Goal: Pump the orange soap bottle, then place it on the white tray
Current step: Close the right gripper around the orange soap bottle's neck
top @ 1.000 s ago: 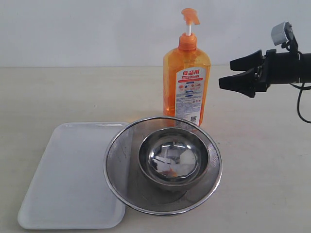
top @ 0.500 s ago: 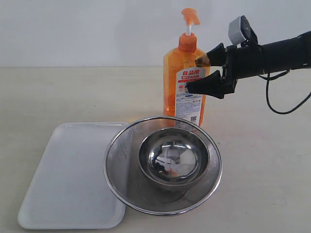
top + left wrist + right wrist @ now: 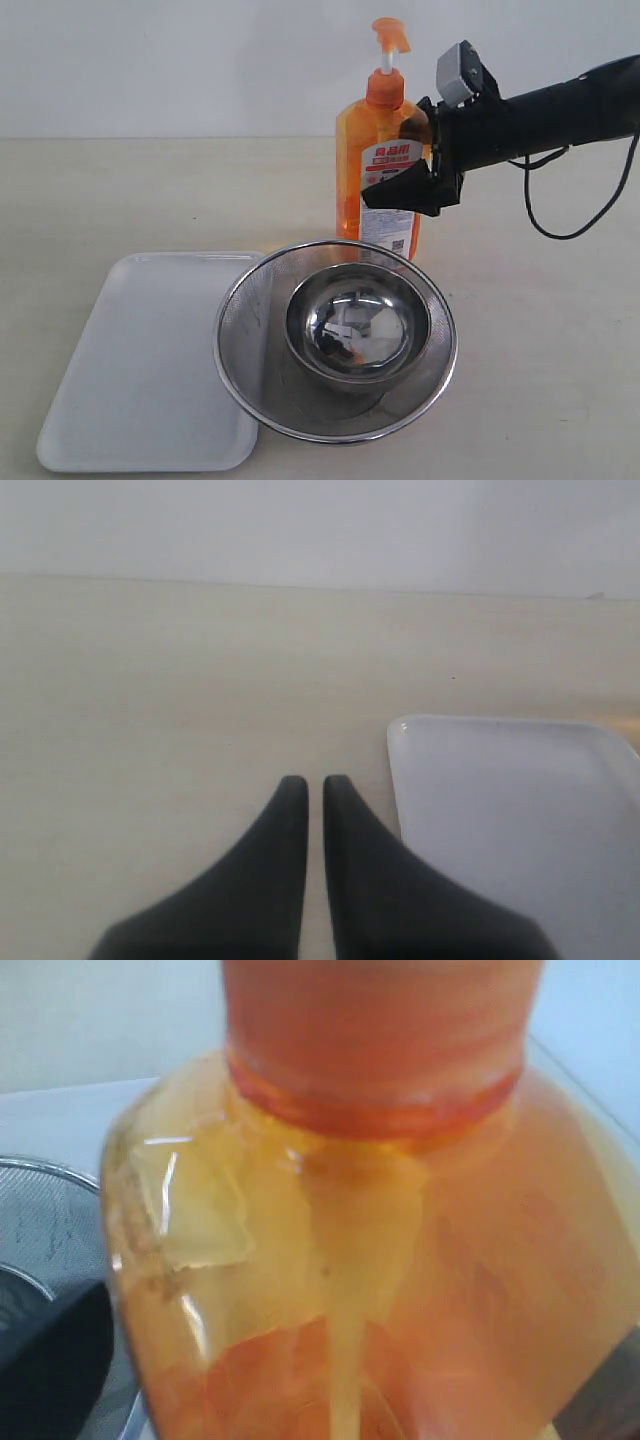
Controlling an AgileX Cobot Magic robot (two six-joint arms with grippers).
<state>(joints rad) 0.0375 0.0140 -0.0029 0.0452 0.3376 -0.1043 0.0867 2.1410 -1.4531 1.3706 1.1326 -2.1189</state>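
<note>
The orange soap bottle (image 3: 356,170) stands upright on the table behind the strainer, its pump head (image 3: 390,34) raised on a white stem. My right gripper (image 3: 390,160) reaches in from the right and straddles the bottle's upper body: one finger (image 3: 402,190) crosses the label, the other sits behind the shoulder. Its jaws look open around the bottle. Up close, the bottle (image 3: 370,1240) fills the right wrist view, with a dark finger (image 3: 50,1365) at one side. The white tray (image 3: 140,360) lies flat at the front left. My left gripper (image 3: 315,785) hovers shut beside the tray (image 3: 520,820), holding nothing.
A round steel mesh strainer (image 3: 245,300) with a steel bowl (image 3: 358,325) inside sits in front of the bottle and overlaps the tray's right edge. A black cable (image 3: 560,225) hangs from the right arm.
My right gripper has moved left from beside the bottle until its fingers straddle the bottle's upper body. The bottle, tray and strainer stay where they were.
</note>
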